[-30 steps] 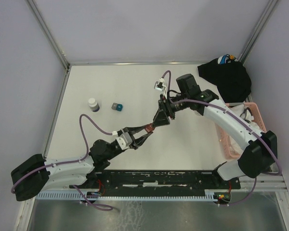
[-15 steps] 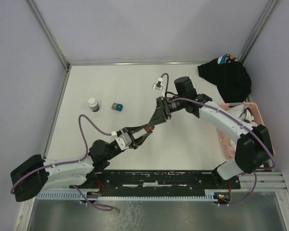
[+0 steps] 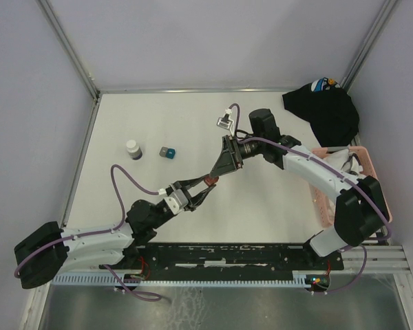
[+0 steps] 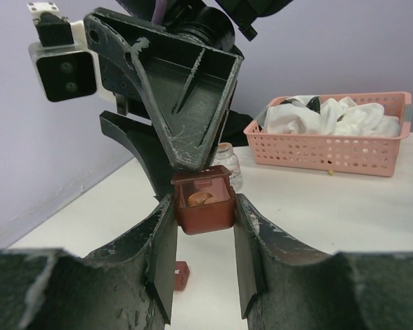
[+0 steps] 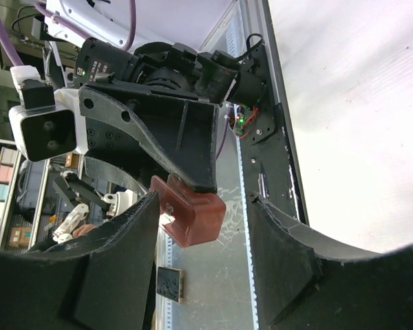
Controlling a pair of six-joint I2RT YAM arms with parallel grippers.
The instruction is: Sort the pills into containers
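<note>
Seen from above, near the middle of the table (image 3: 275,206), a touch toward 6 o'clock: left gripper (image 3: 207,183) and right gripper (image 3: 218,174) tip to tip, the left stretched in from 7 o'clock, the right from 2 o'clock.

Left gripper clamped on a dark-red box (image 4: 204,214), 1 finger (image 4: 162,240) pressed to each side wall, box held clear of the table. Lid tipped up at the back, pale inside on show, 1 amber pill (image 4: 199,199) lying within.

Right gripper with jaws apart, gripping nothing. In the left wrist view, 1 of its 2 black fingers pointing down from 12 o'clock, tip right at the raised lid; touching or just shy of it, cannot tell. Other finger lower, off at 10 o'clock from the box. In the right wrist view, box framed between the 2 spread fingers.

Behind the box, at 1 o'clock in the left wrist view: a clear vial (image 4: 228,163), upright on the table. Below the box, at 7 o'clock: a smaller dark-red piece (image 4: 181,275) on the table.

Elsewhere from above: white-capped bottle (image 3: 133,149) at 10 o'clock, small teal block (image 3: 167,152) near it on its 3 o'clock side, black cloth (image 3: 323,113) in the 1 o'clock corner, pink basket (image 4: 330,148) holding white cloth (image 4: 330,117) at the 3 o'clock edge.
</note>
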